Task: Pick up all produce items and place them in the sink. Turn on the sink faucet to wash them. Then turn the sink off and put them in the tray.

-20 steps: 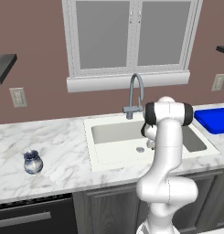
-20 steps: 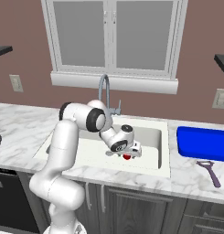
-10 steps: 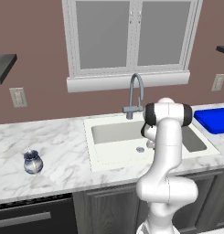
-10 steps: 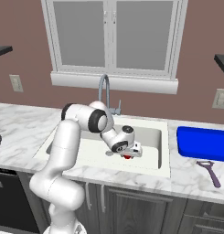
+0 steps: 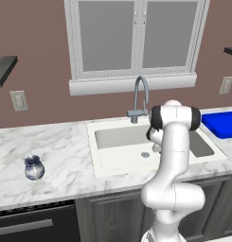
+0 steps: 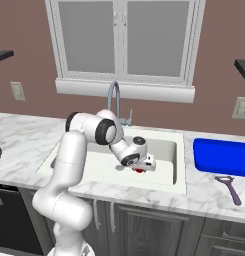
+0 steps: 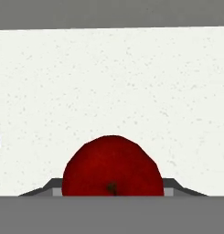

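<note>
The produce item, a glossy red fruit [image 7: 111, 169], lies on the white floor of the sink [image 6: 165, 149]. My gripper [image 6: 142, 167] reaches low into the basin. Its two fingers press against the fruit [image 6: 139, 170] from both sides, so it is shut on it; in the hand view the gripper [image 7: 111, 188] has a finger [image 7: 49, 186] at each flank of the fruit. The round drain [image 5: 145, 154] sits near the basin's middle. Behind the sink [image 5: 118, 138] rises the grey gooseneck faucet [image 6: 114, 98], also the faucet [image 5: 142, 92]. The blue tray [image 6: 222, 158] rests on the counter to the right.
A small blue-and-white jar [image 5: 33, 168] stands on the marble counter far to the left. A purple-handled peeler [image 6: 229, 186] lies in front of the tray [image 5: 222, 124]. A window and sill run behind the faucet.
The arm has stayed low in the sink over the fruit; the base views show no clear movement of anything.
</note>
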Controlling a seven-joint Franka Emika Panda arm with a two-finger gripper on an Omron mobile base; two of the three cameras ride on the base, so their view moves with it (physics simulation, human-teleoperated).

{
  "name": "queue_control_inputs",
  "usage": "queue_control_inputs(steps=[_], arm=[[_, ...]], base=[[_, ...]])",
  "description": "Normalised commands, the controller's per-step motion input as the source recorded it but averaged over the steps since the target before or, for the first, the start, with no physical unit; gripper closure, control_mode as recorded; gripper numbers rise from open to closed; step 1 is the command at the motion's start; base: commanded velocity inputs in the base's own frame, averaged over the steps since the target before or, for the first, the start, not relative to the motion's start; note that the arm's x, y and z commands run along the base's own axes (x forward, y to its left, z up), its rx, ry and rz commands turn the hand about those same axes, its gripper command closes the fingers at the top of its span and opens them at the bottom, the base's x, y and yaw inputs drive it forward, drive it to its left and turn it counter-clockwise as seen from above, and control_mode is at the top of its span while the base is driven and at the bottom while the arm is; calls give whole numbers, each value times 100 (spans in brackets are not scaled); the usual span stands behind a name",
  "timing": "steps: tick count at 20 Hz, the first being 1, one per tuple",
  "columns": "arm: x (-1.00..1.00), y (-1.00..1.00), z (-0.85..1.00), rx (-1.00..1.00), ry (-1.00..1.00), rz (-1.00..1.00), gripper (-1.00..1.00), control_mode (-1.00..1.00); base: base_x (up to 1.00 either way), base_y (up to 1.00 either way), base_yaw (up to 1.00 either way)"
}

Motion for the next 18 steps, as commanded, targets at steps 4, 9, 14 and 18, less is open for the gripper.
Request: queue_control_inputs(steps=[4, 9, 14, 18], arm=[[-41, -5, 53, -8, -11, -9, 100, -100], [-29, -14, 76, -7, -3, -12, 100, -100], [-21, -13, 84, -6, -2, -11, 100, -100], [-6, -11, 96, -6, -1, -9, 100, -100]], base=[[0, 0, 0], [0, 0, 0], [0, 0, 0], [0, 0, 0]])
